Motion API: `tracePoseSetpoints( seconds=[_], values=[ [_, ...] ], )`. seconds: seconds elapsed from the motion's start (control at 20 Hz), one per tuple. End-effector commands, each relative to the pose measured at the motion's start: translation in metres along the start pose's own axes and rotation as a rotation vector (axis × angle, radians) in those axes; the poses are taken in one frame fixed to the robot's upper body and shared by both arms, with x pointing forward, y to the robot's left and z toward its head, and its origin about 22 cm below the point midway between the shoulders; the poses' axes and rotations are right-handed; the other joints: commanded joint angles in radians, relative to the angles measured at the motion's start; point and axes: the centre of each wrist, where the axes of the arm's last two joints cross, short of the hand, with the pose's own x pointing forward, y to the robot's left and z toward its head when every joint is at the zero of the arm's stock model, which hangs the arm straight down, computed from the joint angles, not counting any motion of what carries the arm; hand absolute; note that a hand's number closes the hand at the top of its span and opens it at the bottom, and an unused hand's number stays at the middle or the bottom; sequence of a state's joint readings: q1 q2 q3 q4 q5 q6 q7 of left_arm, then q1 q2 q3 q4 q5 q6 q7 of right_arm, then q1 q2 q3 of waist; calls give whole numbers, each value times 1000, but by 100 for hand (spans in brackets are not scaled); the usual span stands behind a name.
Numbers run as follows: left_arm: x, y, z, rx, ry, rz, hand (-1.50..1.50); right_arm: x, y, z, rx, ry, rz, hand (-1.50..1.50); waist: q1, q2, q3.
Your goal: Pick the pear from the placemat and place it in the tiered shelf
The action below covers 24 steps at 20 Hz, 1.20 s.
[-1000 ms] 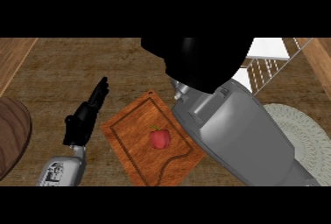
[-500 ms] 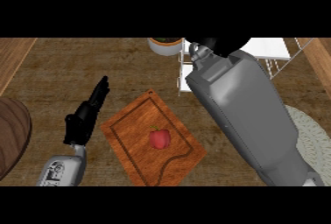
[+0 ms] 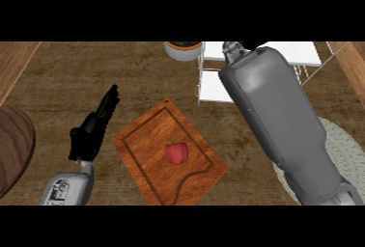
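Note:
No pear shows anywhere in the head view. The pale woven placemat (image 3: 345,150) lies at the right, largely covered by my grey right forearm (image 3: 274,116). That forearm reaches up over the white tiered shelf (image 3: 212,88). Only a dark sliver of my right hand (image 3: 249,45) shows at the top edge, so whether it holds anything is hidden. At the left, my left hand (image 3: 95,128) rests open over the counter with its fingers straight, beside the cutting board.
A wooden cutting board (image 3: 149,159) lies in the middle with a red bell pepper (image 3: 176,152) on it. A small white pot (image 3: 183,49) stands at the back, left of the shelf. A dark round wooden surface (image 3: 14,144) sits at the left edge.
My right arm has stretched farther back over the shelf, and its hand has slid almost out past the top edge. The left hand has not moved.

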<state>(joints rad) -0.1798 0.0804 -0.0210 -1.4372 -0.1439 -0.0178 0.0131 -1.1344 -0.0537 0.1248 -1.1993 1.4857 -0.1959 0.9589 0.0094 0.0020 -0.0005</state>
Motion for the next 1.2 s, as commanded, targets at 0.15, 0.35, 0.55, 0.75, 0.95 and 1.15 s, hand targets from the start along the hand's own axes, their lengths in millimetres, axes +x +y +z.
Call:
tracePoseSetpoints(
  seconds=[0.15, 0.35, 0.55, 0.75, 0.95, 1.15],
  values=[
    [-3, -3, 1, -8, -3, 14, 0, -15, 7, -14, -76, 112, -329, 150, 11, 6, 1],
    [11, -14, -6, -17, 9, -4, 0, -52, 46, -21, -90, 106, -325, 150, 11, 6, 1],
    [-12, -15, -10, -9, 24, -5, 0, -47, 35, -32, -56, 93, -349, 150, -4, 1, 0],
    [-1, 5, 6, -10, 12, -3, 0, -68, 44, -55, -67, 95, -336, 150, 9, 2, 0],
    [-1, 9, -2, -2, 5, -5, 0, -102, 54, -57, -116, 284, -54, -150, -5, 0, 0],
    [-5, 5, 3, 7, 5, -6, 0, -90, 42, -37, -121, 309, -74, -150, -10, -5, 0]
  ],
)
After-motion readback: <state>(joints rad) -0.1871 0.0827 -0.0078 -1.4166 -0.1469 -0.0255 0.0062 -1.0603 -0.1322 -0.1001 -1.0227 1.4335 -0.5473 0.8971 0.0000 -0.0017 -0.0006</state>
